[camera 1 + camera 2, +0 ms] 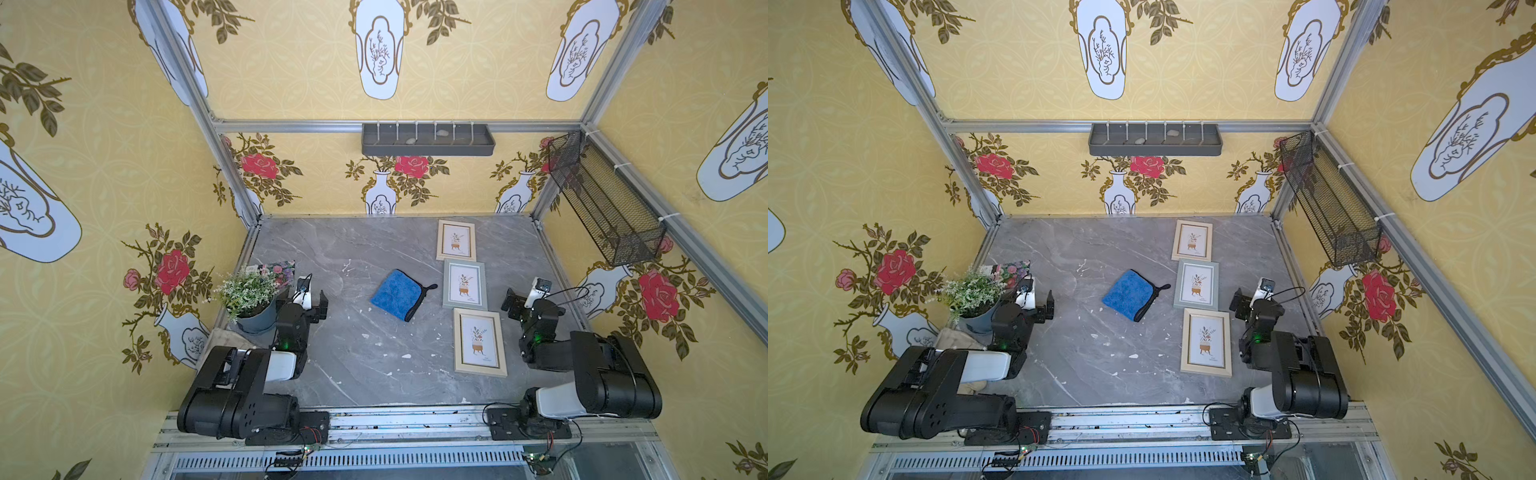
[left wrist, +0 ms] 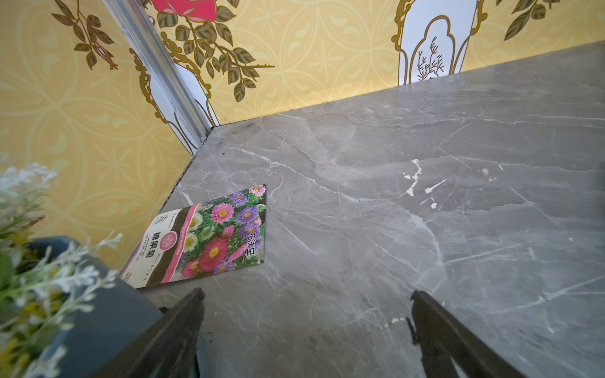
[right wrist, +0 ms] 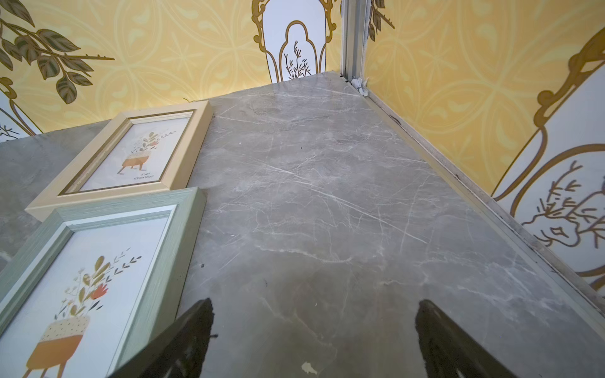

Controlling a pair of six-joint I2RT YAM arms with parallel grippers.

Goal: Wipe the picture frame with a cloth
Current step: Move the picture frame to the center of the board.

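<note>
1. Nearest the lens, both arms sit folded at the 6 o'clock edge of the table (image 1: 353,374). The left gripper (image 2: 306,294) and right gripper (image 3: 314,302) each have their jaws spread wide, with nothing between them.
2. Taking the back wall as 12 o'clock in both top views, the cloth (image 1: 395,294) lies flat mid-table, untouched. Its black-trimmed edge runs roughly 1 to 7 o'clock, and its loop (image 1: 431,286) points toward 3 o'clock.
3. Three frames lie flat in a column, long axes running 12 to 6: far frame (image 1: 456,240), middle frame (image 1: 464,284), near frame (image 1: 480,341).
4. From the left gripper the cloth lies at about 3 o'clock across bare table. From the right gripper it lies at 9 o'clock, behind the middle frame.
5. The left arm looks nearer and unobstructed, so the pickup probably falls to it.
</note>
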